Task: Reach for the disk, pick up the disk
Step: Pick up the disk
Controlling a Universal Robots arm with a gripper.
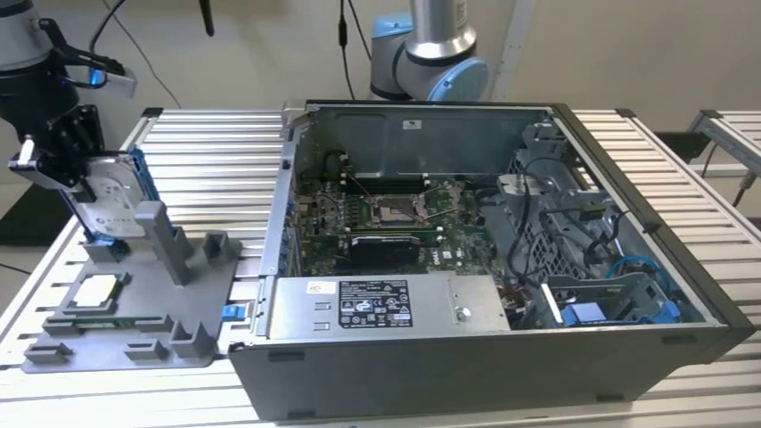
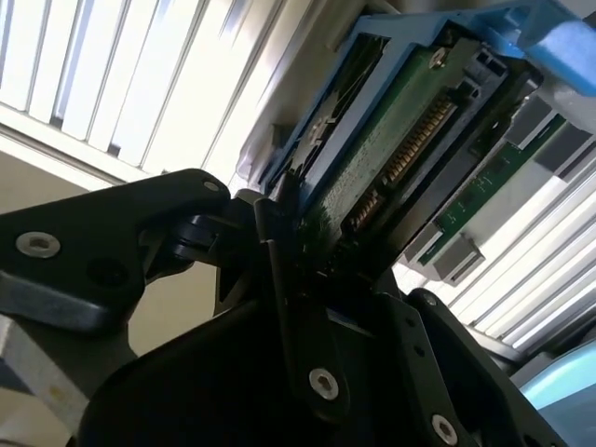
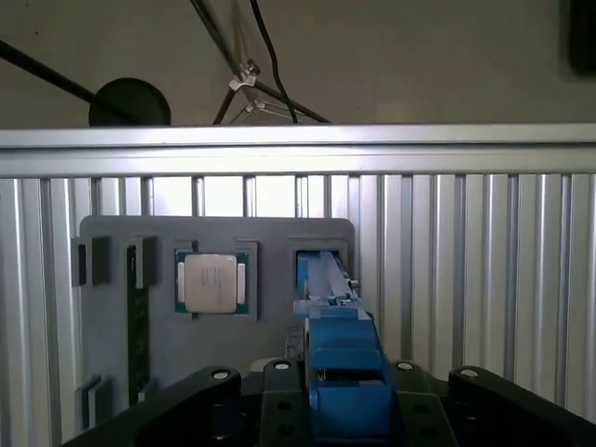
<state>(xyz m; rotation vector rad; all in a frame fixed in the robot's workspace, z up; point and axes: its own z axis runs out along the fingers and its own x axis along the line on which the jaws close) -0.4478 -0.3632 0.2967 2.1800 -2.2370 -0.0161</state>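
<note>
The disk (image 1: 116, 201) stands on edge at the far end of the grey fixture plate (image 1: 134, 334), on the exterior view's left, silver with a white label and a blue bracket. My gripper (image 1: 81, 183) comes down from above and is shut on the disk's upper edge. In the second wrist view the disk's green circuit-board side (image 2: 391, 140) runs away from the black fingers (image 2: 279, 279) that clamp it. The first wrist view looks down along the blue bracket (image 3: 340, 358), held between the gripper's black fingers (image 3: 284, 400).
A square silver processor chip (image 1: 95, 290) (image 3: 209, 281) lies in a pocket of the fixture plate, with a memory stick (image 3: 137, 326) beside it. An open computer case (image 1: 476, 267) stands to the exterior view's right on the slatted metal table (image 1: 202, 152). Another arm's base (image 1: 429, 53) stands behind the case.
</note>
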